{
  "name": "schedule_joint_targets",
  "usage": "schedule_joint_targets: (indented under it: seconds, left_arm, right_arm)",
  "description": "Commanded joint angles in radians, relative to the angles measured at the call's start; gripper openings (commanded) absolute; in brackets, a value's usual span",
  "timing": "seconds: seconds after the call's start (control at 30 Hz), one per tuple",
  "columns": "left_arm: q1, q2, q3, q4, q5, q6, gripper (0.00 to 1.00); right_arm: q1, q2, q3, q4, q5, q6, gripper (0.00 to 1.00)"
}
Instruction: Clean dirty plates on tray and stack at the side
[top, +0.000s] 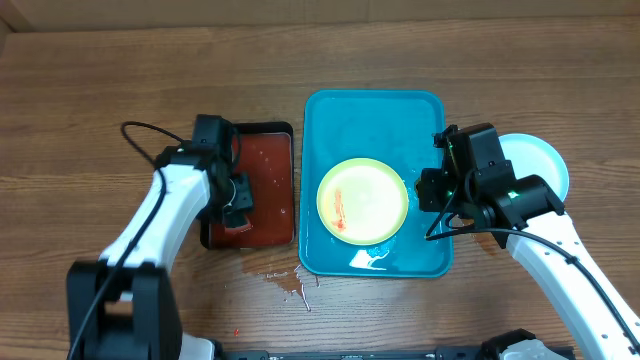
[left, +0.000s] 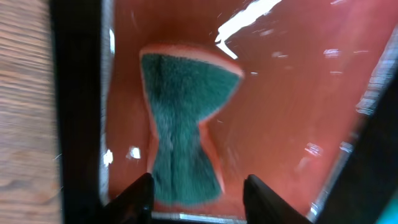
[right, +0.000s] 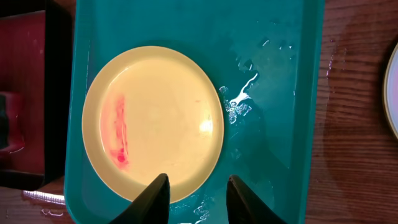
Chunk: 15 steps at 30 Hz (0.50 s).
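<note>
A pale yellow-green plate (top: 362, 200) with a red smear on its left side lies in the turquoise tray (top: 370, 120). In the right wrist view the plate (right: 155, 118) fills the tray's (right: 273, 124) left half. My right gripper (right: 198, 196) hovers open just right of the plate, at the tray's right edge (top: 428, 190) in the overhead view. A pale blue-white plate (top: 540, 160) sits on the table to the right of the tray, partly hidden by my right arm. My left gripper (left: 199, 196) is open above the near end of a green sponge (left: 186, 124) lying in red liquid.
The black tray (top: 265, 165) of red liquid stands just left of the turquoise tray. Water pools on the turquoise tray's floor (top: 370, 258). A wet red-tinged spill (top: 290, 280) marks the wooden table in front of the two trays.
</note>
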Motion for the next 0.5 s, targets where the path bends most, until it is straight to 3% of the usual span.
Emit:
schedule_joint_targets:
  seconds: [0.0,0.1,0.3,0.47]
  left_arm:
    - [-0.003,0.086,-0.009,0.014,-0.012,-0.019,0.35]
    - [-0.003,0.130,-0.008,0.040,0.037,-0.021,0.05]
    - [-0.003,0.116,0.037,0.030,0.077,-0.020,0.05]
    - [-0.012,0.099,0.123,-0.038,0.089,0.047,0.04]
  right_arm:
    - [-0.002,0.004,0.013,0.000,-0.002,-0.007,0.32]
    - [-0.002,0.004,0.013,-0.006,-0.002,-0.007,0.32]
    - [-0.002,0.004,0.011,-0.013,0.004,-0.007,0.31]
    - [-0.002,0.004,0.011,-0.026,0.079,0.045,0.27]
